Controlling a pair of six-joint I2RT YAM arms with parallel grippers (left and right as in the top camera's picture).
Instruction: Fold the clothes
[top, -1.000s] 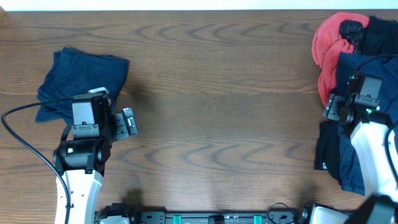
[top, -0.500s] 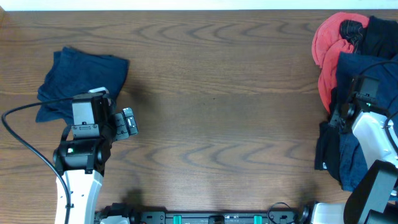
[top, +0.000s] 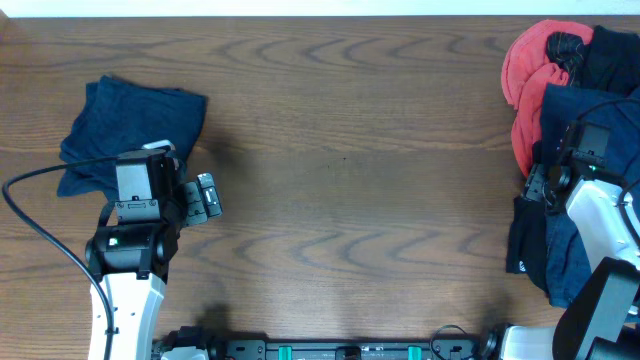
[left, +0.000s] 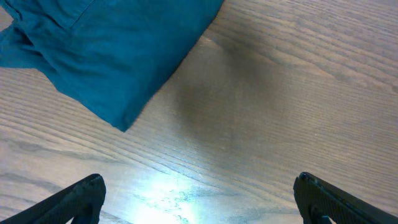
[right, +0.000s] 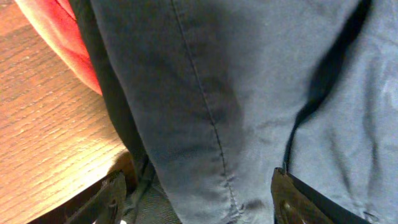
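Navy folded garment (top: 130, 130), soft and squarish, lies far left on the wood-grain tabletop (top: 360, 150); rumpled navy clothes (top: 590, 110) heap far right beside red cloth (top: 525, 70). Left wrist: left fingers (left: 81, 199) splayed wide, empty, above bare grain. Right wrist: right fingers (right: 112, 196) parted astride a stitched navy seam; grip unclear.

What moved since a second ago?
The right gripper lowered slightly, deeper over the navy clothes, with its jaws open. The left gripper, the folded blue garment and the red cloth stayed put.
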